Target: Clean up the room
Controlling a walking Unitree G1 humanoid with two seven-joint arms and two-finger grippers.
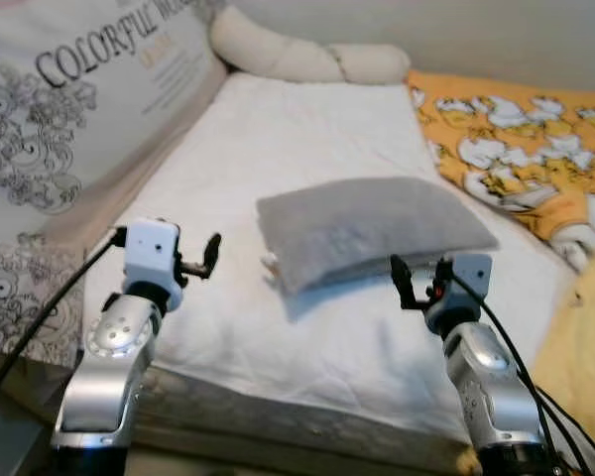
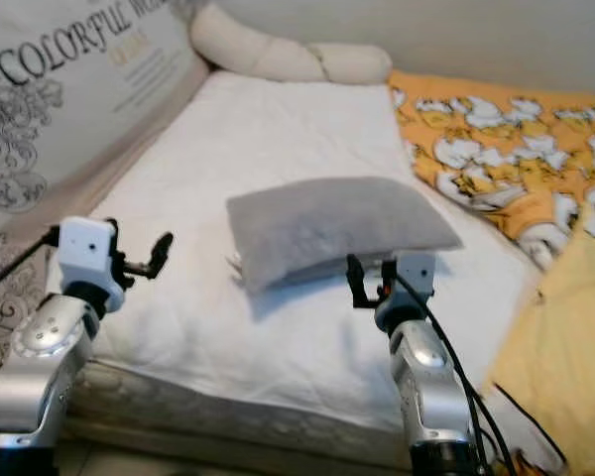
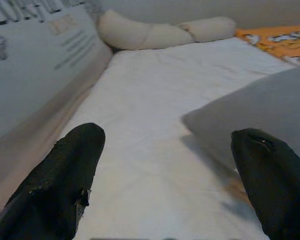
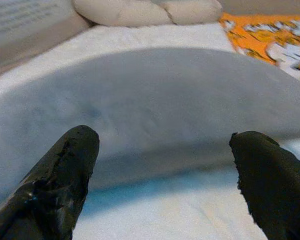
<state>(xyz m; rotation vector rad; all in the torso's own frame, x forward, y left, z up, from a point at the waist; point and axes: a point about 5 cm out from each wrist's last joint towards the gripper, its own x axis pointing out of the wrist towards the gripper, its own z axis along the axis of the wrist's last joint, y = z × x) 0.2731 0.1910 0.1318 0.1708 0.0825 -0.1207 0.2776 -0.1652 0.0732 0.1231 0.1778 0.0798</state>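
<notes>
Lying across the middle of the white-sheeted bed (image 1: 307,119), in the left eye view: one flat grey rectangular fabric pillow (image 1: 367,230), its long side toward the foot of the bed. At the head of the bed, a long cream bolster cushion (image 1: 307,55). Along the bed's left side, a large white cushion printed with black lettering and grey scrollwork (image 1: 69,109). On the bed's right side, an orange blanket patterned with white cartoon figures (image 1: 521,149).

Same view: left claw (image 1: 200,263), held above the sheet just left of the grey pillow, apart from it; right claw (image 1: 419,278) at the pillow's near edge.

Right eye view: same arrangement; a pale yellow cloth (image 2: 565,337) at the near right.

Left wrist view: two black fingers (image 3: 65,175) spread wide apart, white sheet between them, a corner of the grey pillow just beyond one finger.

Right wrist view: two black fingers (image 4: 60,180) spread wide apart, gripping nothing, the grey pillow's long edge directly ahead.
</notes>
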